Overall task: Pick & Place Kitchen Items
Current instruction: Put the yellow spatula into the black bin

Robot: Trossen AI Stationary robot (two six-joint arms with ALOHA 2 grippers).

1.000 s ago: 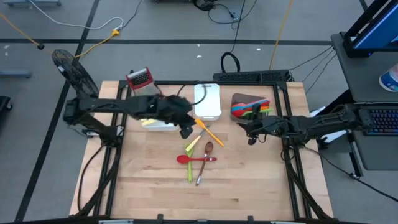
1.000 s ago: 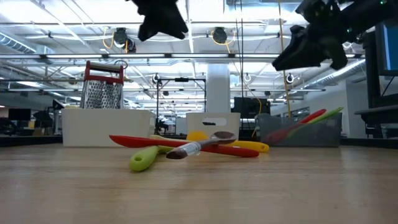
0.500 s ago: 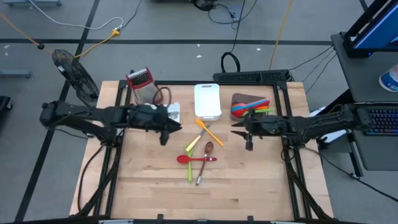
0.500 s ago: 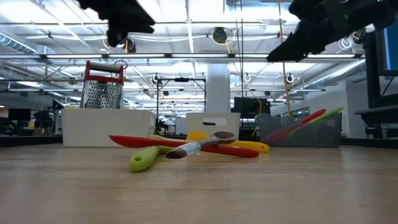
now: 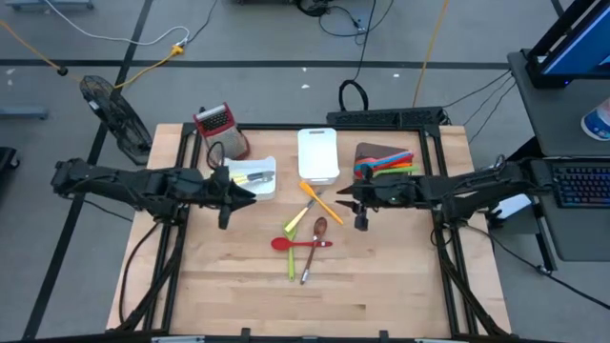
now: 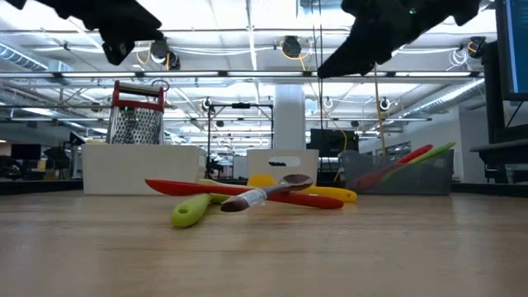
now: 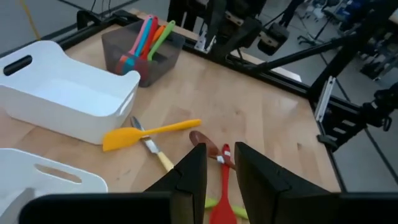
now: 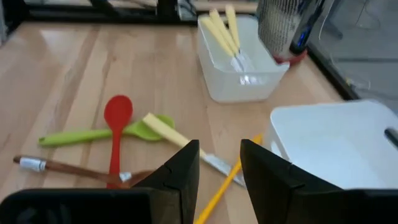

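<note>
Several loose utensils lie flat on the table's middle: an orange spatula [image 5: 324, 206], a cream-handled knife [image 5: 306, 193], a green spatula [image 5: 294, 225], a red spoon [image 5: 289, 244], a brown spoon [image 5: 315, 240]. Yellow utensils lie in the small white tray [image 5: 254, 178]. Coloured utensils stand in the brown tray [image 5: 384, 159]. My left gripper [image 5: 250, 196] hangs open and empty above the table, left of the pile; its wrist view [image 7: 219, 168] looks over the pile. My right gripper [image 5: 341, 197] hangs open and empty just right of the orange spatula, and also shows in its wrist view [image 8: 219, 168].
A large white tray [image 5: 318, 154] stands behind the pile. A red-topped metal grater [image 5: 217, 127] stands at the far left, behind the small tray. Bare wood lies toward the near edge. Black frame rails run along the table's left and right sides.
My left gripper has drawn back from above the pile toward the table's left edge, uncovering the small white tray with the yellow utensils. My right gripper has gone toward the table's left, to the orange spatula. The utensils on the table have kept still.
</note>
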